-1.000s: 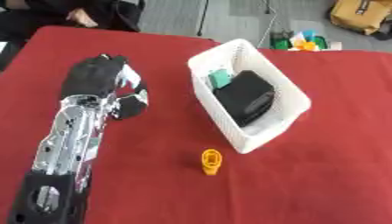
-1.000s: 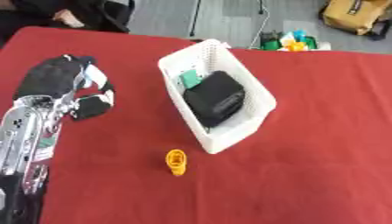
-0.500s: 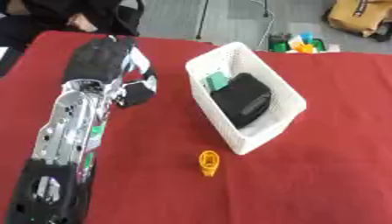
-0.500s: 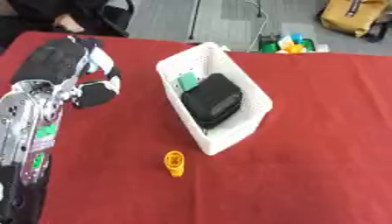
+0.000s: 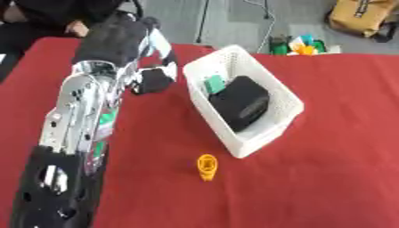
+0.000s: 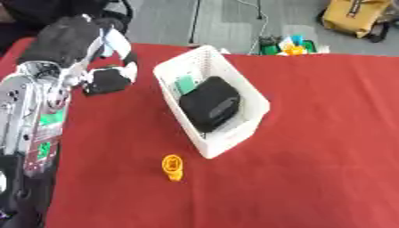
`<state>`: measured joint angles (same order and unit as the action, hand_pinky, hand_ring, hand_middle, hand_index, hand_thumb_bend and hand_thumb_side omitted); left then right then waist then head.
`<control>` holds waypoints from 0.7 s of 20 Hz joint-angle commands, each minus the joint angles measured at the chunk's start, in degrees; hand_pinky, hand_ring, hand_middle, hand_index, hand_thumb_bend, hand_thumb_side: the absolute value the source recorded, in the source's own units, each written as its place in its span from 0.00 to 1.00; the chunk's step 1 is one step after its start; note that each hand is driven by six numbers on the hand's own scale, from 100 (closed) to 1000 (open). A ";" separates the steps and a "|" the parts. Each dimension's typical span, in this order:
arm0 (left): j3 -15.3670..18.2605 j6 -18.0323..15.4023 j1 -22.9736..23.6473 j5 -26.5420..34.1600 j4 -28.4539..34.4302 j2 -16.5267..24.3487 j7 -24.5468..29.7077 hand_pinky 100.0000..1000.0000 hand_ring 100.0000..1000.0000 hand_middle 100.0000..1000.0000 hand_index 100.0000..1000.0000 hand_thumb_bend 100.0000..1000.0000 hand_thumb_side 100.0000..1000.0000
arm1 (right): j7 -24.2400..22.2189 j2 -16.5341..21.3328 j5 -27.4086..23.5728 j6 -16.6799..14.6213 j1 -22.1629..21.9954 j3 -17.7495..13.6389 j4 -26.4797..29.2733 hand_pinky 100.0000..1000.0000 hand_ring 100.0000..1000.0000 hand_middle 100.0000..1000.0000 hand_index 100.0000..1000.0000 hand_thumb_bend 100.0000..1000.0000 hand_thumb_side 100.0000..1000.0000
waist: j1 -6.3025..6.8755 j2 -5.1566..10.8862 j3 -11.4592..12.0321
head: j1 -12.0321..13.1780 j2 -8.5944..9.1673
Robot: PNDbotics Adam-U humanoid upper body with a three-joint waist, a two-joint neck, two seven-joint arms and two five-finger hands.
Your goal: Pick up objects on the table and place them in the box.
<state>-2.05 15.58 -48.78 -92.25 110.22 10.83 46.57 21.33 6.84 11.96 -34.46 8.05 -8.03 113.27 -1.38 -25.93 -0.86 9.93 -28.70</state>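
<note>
Your left hand reaches in from the lower left of the view, its arm stretching up along the left side of the red table. Its fingers are curled round a small black object, which you hold just beside the left wall of the white box, at about the level of the rim; the object is lifted clear of the cloth. The hand itself sits above and to the left of the object, near the table's far edge.

The white box stands askew in the middle of the table, its long side running from upper left to lower right. Inside it lie a large black case filling most of the floor and a small green item tucked into the far corner beside the case.

A small orange object lies on the cloth in front of the box's near corner, apart from it and well away from your hand.

Your right hand does not show in either view.
</note>
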 commanded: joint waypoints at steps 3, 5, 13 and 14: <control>-0.95 -0.99 -2.47 1.24 -0.76 -0.37 0.26 0.73 0.55 0.40 0.89 0.00 0.51 | -0.50 1.34 -0.44 0.01 0.15 0.31 1.32 0.76 0.74 0.57 0.71 0.06 0.99 | 0.28 1.56 -0.39 | 0.25 -0.31; -1.43 -1.44 -3.33 1.70 -1.72 -0.96 0.38 0.73 0.55 0.40 0.89 0.00 0.51 | -0.64 1.36 -0.46 0.00 0.17 0.41 1.32 0.76 0.74 0.57 0.71 0.06 1.00 | 0.52 1.44 -0.92 | 0.33 -0.31; -2.97 -2.94 -5.87 2.39 -5.67 -2.19 0.10 0.74 0.55 0.40 0.89 0.00 0.51 | -1.06 1.37 -0.61 0.14 0.31 0.70 1.32 0.76 0.74 0.57 0.71 0.06 0.99 | 1.01 1.35 -1.86 | 0.38 -0.45; -3.28 -3.22 -6.04 2.41 -6.59 -2.31 0.03 0.74 0.56 0.40 0.89 0.00 0.51 | -1.11 1.37 -0.66 0.14 0.34 0.74 1.32 0.76 0.74 0.57 0.71 0.06 0.99 | 1.09 1.35 -1.99 | 0.42 -0.45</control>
<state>-4.96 12.80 -53.59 -90.15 103.88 8.54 46.66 20.51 6.87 11.66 -34.21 8.08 -7.36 113.27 -0.28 -25.92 -2.80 10.21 -28.73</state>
